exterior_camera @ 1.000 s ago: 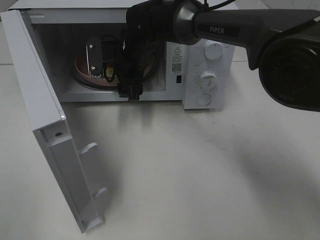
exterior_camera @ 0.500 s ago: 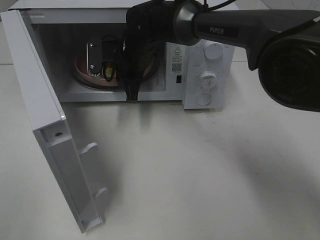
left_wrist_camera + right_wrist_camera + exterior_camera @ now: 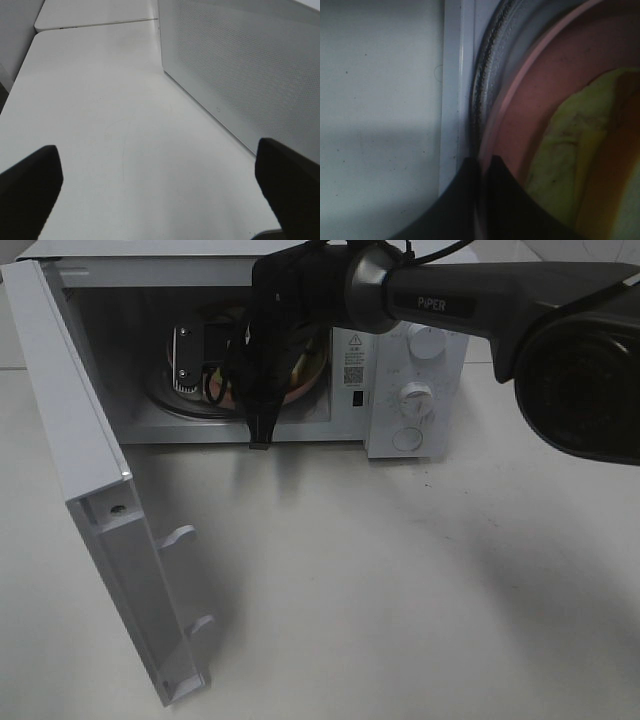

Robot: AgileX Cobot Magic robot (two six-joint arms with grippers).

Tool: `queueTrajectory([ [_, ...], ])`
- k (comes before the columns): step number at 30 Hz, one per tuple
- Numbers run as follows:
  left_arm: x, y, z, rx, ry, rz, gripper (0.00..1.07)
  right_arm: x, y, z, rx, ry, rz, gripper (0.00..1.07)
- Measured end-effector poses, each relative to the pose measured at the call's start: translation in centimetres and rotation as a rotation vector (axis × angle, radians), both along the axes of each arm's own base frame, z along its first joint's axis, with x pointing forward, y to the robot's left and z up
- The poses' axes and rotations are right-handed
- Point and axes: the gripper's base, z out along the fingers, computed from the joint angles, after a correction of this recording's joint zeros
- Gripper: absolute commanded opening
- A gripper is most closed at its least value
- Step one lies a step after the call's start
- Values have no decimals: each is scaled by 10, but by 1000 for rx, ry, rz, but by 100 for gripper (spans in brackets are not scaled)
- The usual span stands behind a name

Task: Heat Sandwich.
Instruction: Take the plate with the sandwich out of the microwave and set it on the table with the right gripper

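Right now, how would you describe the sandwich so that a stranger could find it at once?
Look at the white microwave with its door swung wide open. Inside, on the glass turntable, lies a round pink plate. The sandwich lies on that plate, partly hidden behind the right arm; its pale yellow-green filling sets it apart from the pink around it.

Blk arm, white "PiPER" mark, blk cables.
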Motion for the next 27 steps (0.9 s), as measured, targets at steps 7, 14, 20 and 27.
queueTrajectory([
  [7,0,0,0,0,0,0,101,-1,-1,-1,-9,9,0,0],
  [14,0,0,0,0,0,0,101,-4,-3,4,-59,19,54,0],
  [20,0,0,0,0,0,0,101,-6,-5,8,-87,27,103,0],
  [27,0,0,0,0,0,0,101,-16,-5,17,-80,8,253,0],
])
